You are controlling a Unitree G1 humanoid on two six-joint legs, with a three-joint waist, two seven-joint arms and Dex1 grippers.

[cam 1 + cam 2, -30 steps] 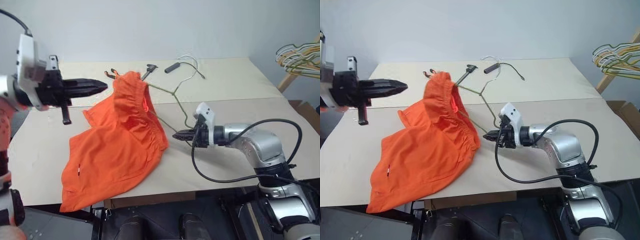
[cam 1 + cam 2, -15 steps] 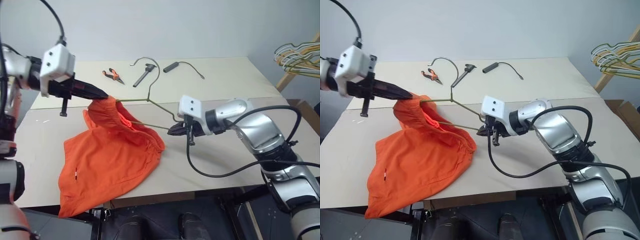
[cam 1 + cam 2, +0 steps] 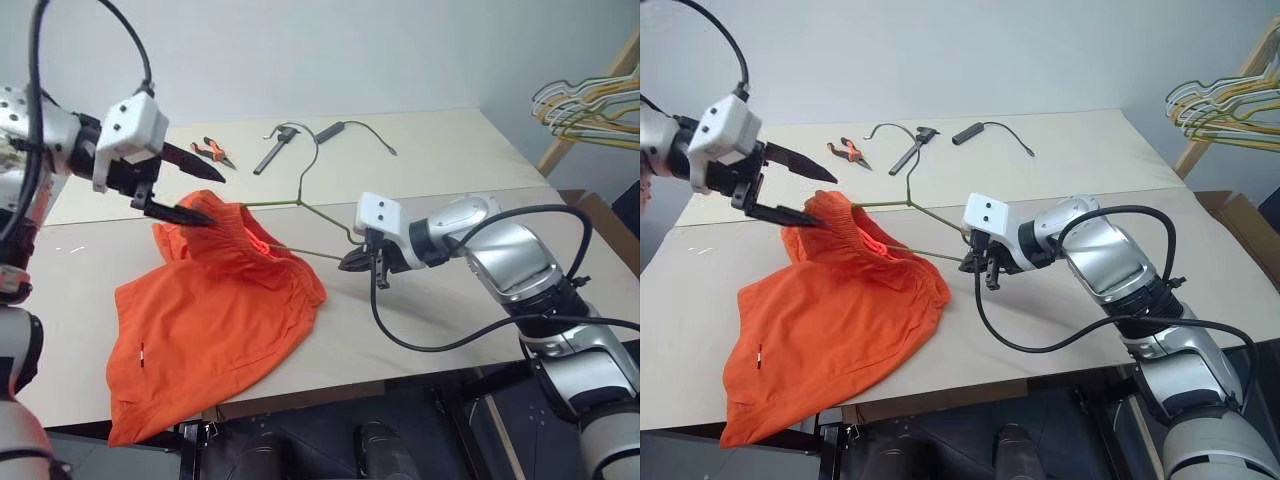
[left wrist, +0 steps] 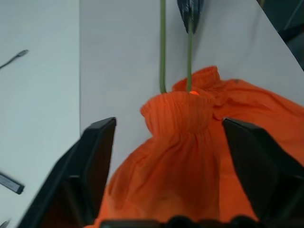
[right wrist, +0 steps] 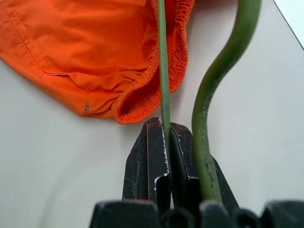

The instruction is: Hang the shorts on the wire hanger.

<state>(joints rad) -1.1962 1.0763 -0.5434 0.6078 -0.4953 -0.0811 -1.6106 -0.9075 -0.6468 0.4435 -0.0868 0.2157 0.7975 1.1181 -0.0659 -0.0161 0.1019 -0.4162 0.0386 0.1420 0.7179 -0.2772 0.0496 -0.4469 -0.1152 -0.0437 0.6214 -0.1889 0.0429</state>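
Shorts [image 3: 210, 310]: bright orange, soft, gathered elastic waistband, spread over the pale table [image 3: 450, 170] toward 8 o'clock from centre in the head views, hem hanging past the near edge; waistband bunched and lifted into a peak at the far end, draped over one end of the hanger. Long axis from the raised waistband at 11 o'clock down to the hem at 7 o'clock. Wire hanger [image 3: 300, 203]: thin, dull olive-grey, triangular, held off the table; hook rising toward 12 o'clock; long axis roughly level from 9 to 3 o'clock; left end buried inside the waistband, right corner in the right gripper. Right gripper [image 3: 352, 263]: black fingers pressed together, pinching the lower wire of the hanger, just beside the waistband edge, right of the shorts. Left gripper [image 3: 196, 192]: fingers spread wide, straddling the waistband peak, lower fingertip touching or just beside the fabric, cannot tell which; nothing pinched. Far side of table: orange-handled pliers [image 3: 212, 152], dark hand tool [image 3: 272, 148], black cable with cylindrical handle [image 3: 345, 128], all well apart from the shorts. Bunched coloured hangers [image 3: 585, 100] on a wooden rack at 2 o'clock.
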